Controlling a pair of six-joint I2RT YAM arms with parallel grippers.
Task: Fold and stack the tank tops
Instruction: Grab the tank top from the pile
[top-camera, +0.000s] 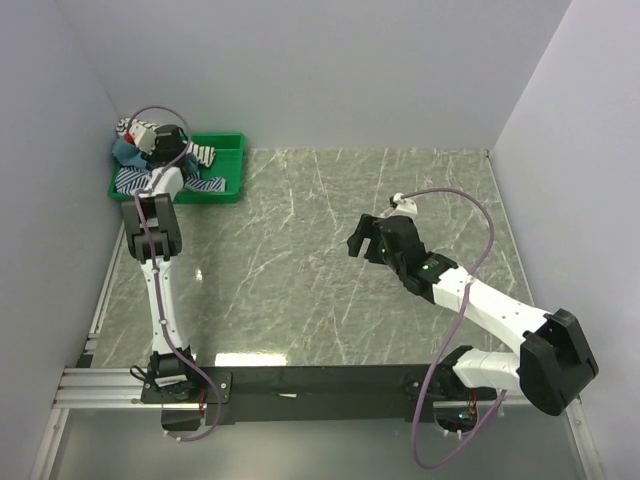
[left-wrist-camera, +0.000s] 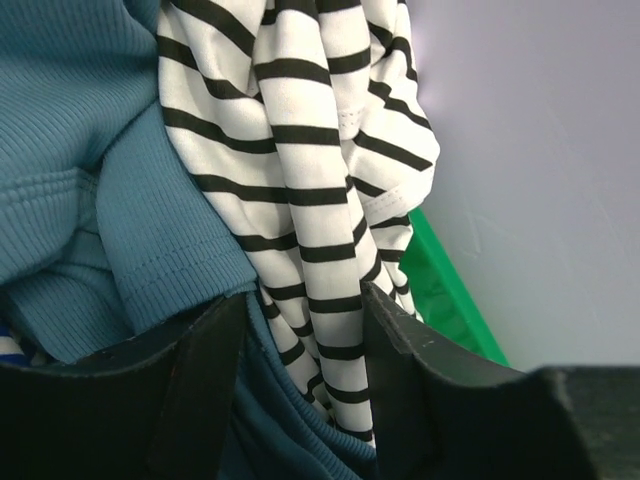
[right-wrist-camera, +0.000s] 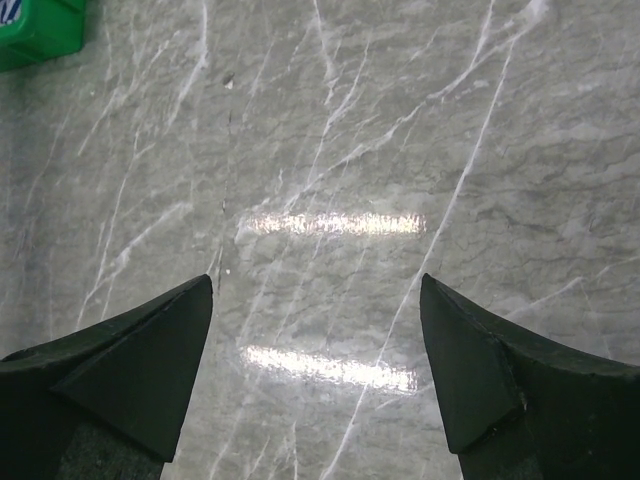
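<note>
Top view: the left gripper (top-camera: 150, 137) is reaching into the green tray (top-camera: 229, 150) at the far left corner of the table (top-camera: 300, 290). The three tank tops (top-camera: 128, 152) are heaped right under and around it. The blue-and-white striped top (top-camera: 130, 181) spills toward the near side of the gripper. The right gripper (top-camera: 358, 238) hangs over bare table, well apart from the pile.

Left wrist view: the left gripper (left-wrist-camera: 305, 300) has its fingers (left-wrist-camera: 215, 350) on either side of a hanging fold of the white shirt with black stripes (left-wrist-camera: 300, 150). The teal shirt (left-wrist-camera: 80, 150) is bunched just to the left of that fold and runs under the left finger. The tray (left-wrist-camera: 445, 300) edge shows to the right of the right finger. The fingers stand apart with cloth filling the gap; I cannot tell whether they are pinching it.

Right wrist view: the right gripper (right-wrist-camera: 315, 290) is spread wide with nothing between its fingers. Only table (right-wrist-camera: 350, 120) is below it, and a corner of the tray (right-wrist-camera: 35, 30) is far ahead to the left.

The step looks like picking the first top from the heap. To do it well, the grip should take only the striped fold. The teal cloth next to the left finger could get dragged along. A straight lift should let the shirt slide free of the others.
</note>
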